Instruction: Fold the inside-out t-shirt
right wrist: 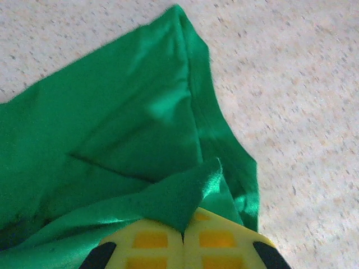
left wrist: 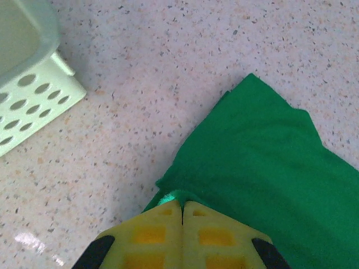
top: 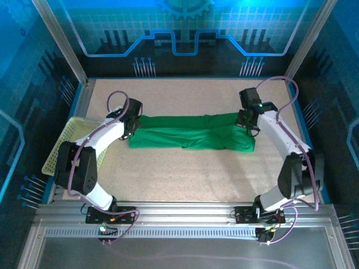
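The speckled table (top: 185, 174) is found bearing the green t-shirt (top: 190, 133), which is laid as a long, rumpled band across its middle. A perforated basket (top: 64, 143) is noted at the left edge. The left gripper (left wrist: 182, 208) is clamped on the t-shirt's left end, the right gripper (right wrist: 184, 227) on its right end.

Faintly shiny green cloth t-shirt (top: 190, 134)

Plain bright-green t-shirt (top: 193, 133), no print. Beige surface (top: 185, 174) speckled with dark and orange flecks. Pale yellow-green basket (top: 64, 140) patterned with oval holes. Left gripper (left wrist: 182, 206) and right gripper (right wrist: 183, 231) are yellow with orange-tinted recesses. Blue backdrop (top: 185, 28) with grid lines.
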Tool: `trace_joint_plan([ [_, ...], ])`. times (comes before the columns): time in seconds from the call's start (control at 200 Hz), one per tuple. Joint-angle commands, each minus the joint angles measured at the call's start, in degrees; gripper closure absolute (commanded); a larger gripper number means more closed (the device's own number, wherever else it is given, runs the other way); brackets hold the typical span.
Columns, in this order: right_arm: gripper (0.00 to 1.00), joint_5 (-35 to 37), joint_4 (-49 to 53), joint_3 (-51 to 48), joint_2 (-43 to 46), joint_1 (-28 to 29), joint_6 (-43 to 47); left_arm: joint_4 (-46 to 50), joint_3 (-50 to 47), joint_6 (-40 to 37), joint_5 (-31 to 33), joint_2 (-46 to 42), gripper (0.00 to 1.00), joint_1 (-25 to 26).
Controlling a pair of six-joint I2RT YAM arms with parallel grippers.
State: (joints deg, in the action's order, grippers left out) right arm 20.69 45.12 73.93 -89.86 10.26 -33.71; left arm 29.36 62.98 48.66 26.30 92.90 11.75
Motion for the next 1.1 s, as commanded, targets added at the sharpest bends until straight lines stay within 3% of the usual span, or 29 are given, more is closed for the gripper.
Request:
trace_joint_plan([
  [0.0, 0.98, 0.22, -0.38, 5.16, -5.06, -0.86, 2.4, -0.33, 4.67, -2.61, 2.19, 4.1, 1.0, -0.74],
  [0.175, 0.94, 0.74, 0.47, 10.38, -12.32, -0.68, 3.16, 1.55, 10.84, -4.39, 1.03, 11.99, 0.97, -0.94],
  [0.205, 0.88, 1.07, 0.65, 11.01, -13.27, -0.69, 3.17, 1.94, 11.73, -4.67, 1.03, 13.16, 0.94, -0.94],
  [0.26, 0.8, 1.85, 1.1, 12.05, -14.96, -0.7, 3.08, 2.77, 13.25, -5.19, 1.34, 15.03, 0.85, -1.03],
  [0.325, 0.68, 2.94, 1.6, 13.17, -16.1, -0.7, 2.86, 3.68, 14.97, -6.04, 1.67, 16.72, 0.67, -1.3],
  [0.4, 0.51, 4.46, 2.82, 14.01, -16.22, -0.7, 2.54, 5.65, 16.91, -6.89, 1.81, 17.57, 0.58, -2.17],
  [0.43, 0.47, 4.95, 3.16, 14.05, -15.79, -0.61, 2.56, 6.69, 17.53, -7.21, 2.11, 17.3, 0.54, -2.56],
  [0.505, 0.42, 5.89, 2.93, 12.73, -13.51, -0.19, 3.2, 7.46, 16.97, -8.31, 4.11, 14.27, 0.34, -2.62],
  [0.58, 0.41, 5.0, 2.01, 10.04, -9.95, 0.81, 4.12, 6.48, 13.94, -9.18, 4.05, 9.42, 0.25, -2.42],
  [0.73, 0.41, -6.96, -4.37, 0.99, -4.1, 1.83, 4.22, 0.07, 4.77, -9.02, -3.27, 0.83, 0.24, 0.61],
  [0.87, 0.4, -17.5, -9.92, -5.46, -4.03, 2.27, 1.19, -5.44, 0.65, -8.14, -13.35, 2.22, 0.29, 3.64],
  [0.955, 0.4, -18.1, -10.93, -7.99, -5.08, 1.91, -2.02, -6.79, -0.29, -7.06, -16.6, 5.17, 0.32, 3.98],
  [1.096, 0.4, -14.39, -10.12, -11.43, -5.76, 0.95, -5.72, -8.55, -2.92, -6.18, -16.79, 7.99, 0.32, 3.91],
])
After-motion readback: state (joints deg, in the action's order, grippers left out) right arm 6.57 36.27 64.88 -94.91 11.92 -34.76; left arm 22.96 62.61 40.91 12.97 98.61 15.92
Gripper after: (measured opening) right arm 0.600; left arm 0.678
